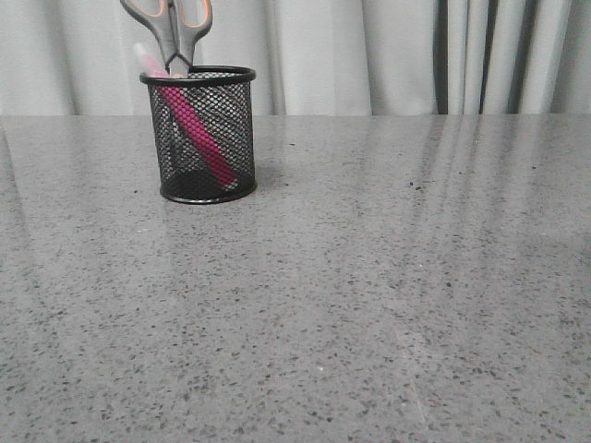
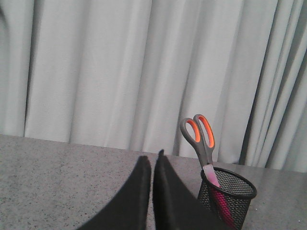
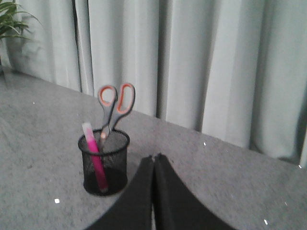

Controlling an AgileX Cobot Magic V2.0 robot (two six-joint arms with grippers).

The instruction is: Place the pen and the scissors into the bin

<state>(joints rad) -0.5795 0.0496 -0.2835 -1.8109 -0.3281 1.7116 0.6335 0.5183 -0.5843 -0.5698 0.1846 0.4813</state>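
three views share one grey speckled stone tabletop [image 1: 369, 305] backed by pale pleated curtains [image 1: 369, 55], with faint light streaks running across the polished surface in the front view. only the right wrist view catches a green plant [image 3: 9, 19] off at the curtain's edge, and a few small white flecks on the table; the front view shows neither arm at all, just the bin [image 1: 199, 138] standing upright on the far left part of the table. the bin appears again in both wrist views, low beside the left gripper [image 2: 151, 165] and near the right gripper [image 3: 153, 160], apart from each. both things of the task are inside it. the scissors [image 1: 171, 28] stand blades down in the cup, nearly upright, the grey-and-orange handle loops well above the rim. the pen [image 1: 189, 120] leans on a slant, its long axis running from the whitish cap end, which pokes just over the rim on the robot's left, down to the base toward the right; through the mesh its pink body shows clearly. the left gripper's dark fingers [image 2: 136, 191] sit pressed nearly together with only a thin slit between, holding nothing, and the right gripper's fingers [image 3: 139, 191] meet the same way, closed on nothing.
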